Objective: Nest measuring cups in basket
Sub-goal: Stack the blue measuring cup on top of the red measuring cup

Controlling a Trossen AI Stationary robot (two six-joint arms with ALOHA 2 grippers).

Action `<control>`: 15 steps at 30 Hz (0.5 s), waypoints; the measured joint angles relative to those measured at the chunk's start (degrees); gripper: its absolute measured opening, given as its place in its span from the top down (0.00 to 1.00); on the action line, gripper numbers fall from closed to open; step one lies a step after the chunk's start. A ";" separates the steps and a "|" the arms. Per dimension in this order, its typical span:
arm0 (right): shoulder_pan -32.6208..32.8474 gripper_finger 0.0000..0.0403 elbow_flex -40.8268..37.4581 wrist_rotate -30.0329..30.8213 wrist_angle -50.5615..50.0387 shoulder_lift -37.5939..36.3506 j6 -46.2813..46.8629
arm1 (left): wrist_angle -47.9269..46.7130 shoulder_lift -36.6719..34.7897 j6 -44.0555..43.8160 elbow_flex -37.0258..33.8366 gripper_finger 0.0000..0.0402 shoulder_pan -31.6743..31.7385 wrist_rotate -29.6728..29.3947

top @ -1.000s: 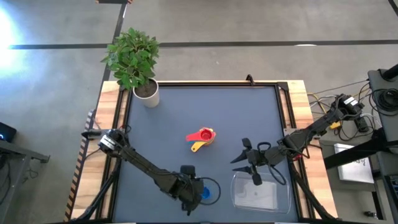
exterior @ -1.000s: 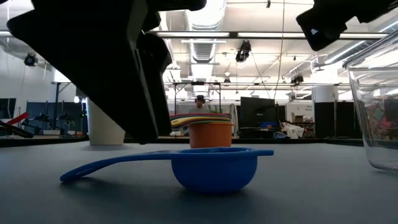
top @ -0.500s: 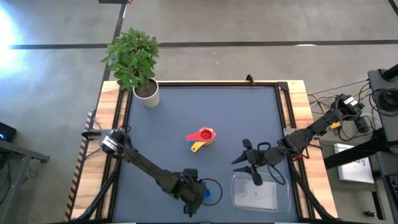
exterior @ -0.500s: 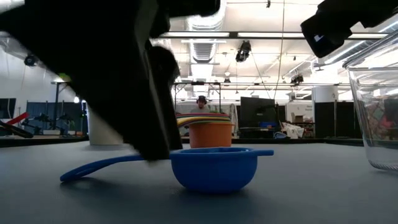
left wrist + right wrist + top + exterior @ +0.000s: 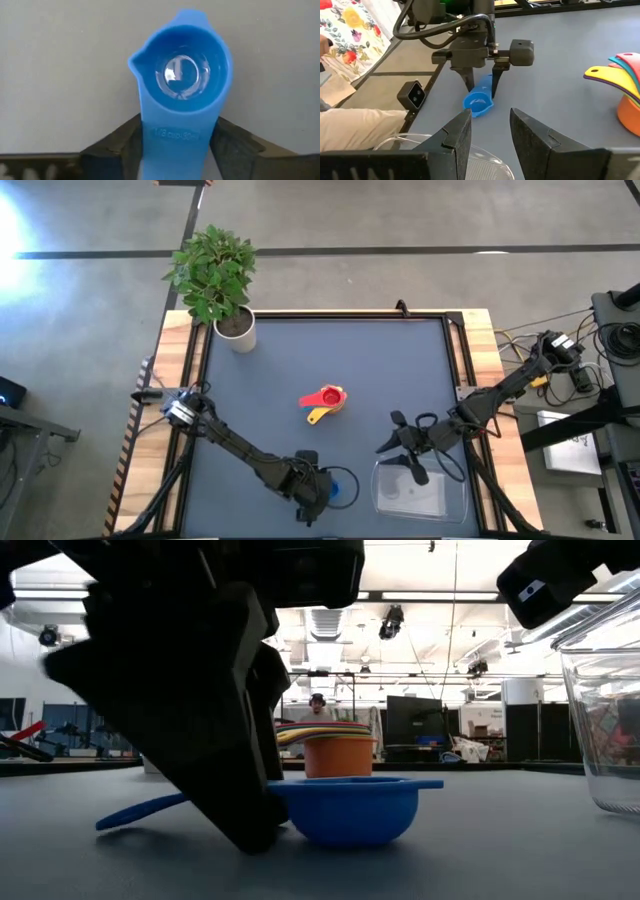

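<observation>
Blue measuring cup sits upright on the table near its front edge, just left of the clear basket. Your left gripper straddles its handle, fingers either side and touching it, though you cannot tell whether the grip is firm. Your right gripper hovers, fingers slightly apart, over the basket's far edge. Mid-table stands the stack of other cups.

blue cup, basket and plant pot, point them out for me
blue cup (image 5: 182, 75), left wrist view, inside of the bowl
basket (image 5: 455, 505), high view, its right rim
plant pot (image 5: 238, 330), high view, its white side
</observation>
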 joint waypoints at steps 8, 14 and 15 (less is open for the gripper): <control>0.11 0.69 0.00 0.01 -0.01 0.00 -0.21 | -0.26 -0.18 -0.37 0.02 0.62 0.57 0.61; 0.11 0.69 0.00 0.01 -0.25 0.00 -0.45 | -4.09 -2.33 -0.96 0.11 0.62 2.53 -2.57; 0.09 0.69 0.00 0.01 -0.25 0.00 -0.50 | -6.24 -3.09 -0.64 0.68 0.62 3.00 -3.44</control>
